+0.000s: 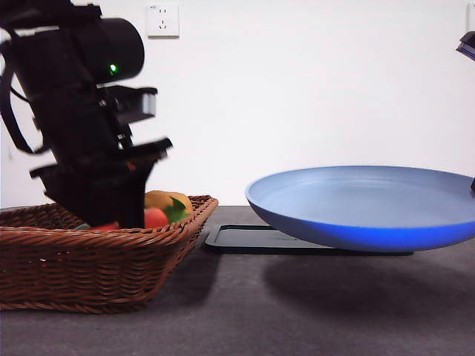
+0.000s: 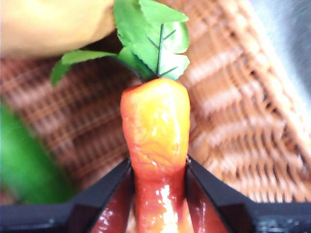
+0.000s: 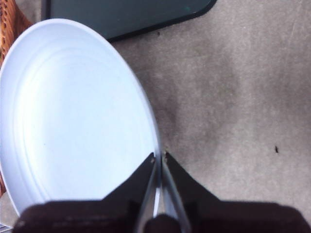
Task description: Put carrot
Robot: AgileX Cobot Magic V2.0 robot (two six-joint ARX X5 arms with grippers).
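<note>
The carrot (image 2: 155, 131), glossy orange-red with green leaves at its thick end, lies in the wicker basket (image 2: 233, 107), and my left gripper (image 2: 158, 194) is shut on its thin part. In the front view the left arm reaches down into the basket (image 1: 89, 259), and red bits of the carrot (image 1: 156, 217) and its green leaves show beside it. My right gripper (image 3: 159, 160) is shut on the rim of the blue plate (image 3: 73, 121). That plate (image 1: 371, 204) hangs level a little above the table at the right.
A yellow-tan vegetable (image 2: 53, 24) and a green one (image 2: 24, 160) lie in the basket beside the carrot. A dark flat tray (image 1: 252, 239) rests on the grey table behind and under the plate. A wall socket (image 1: 162, 20) is on the white wall.
</note>
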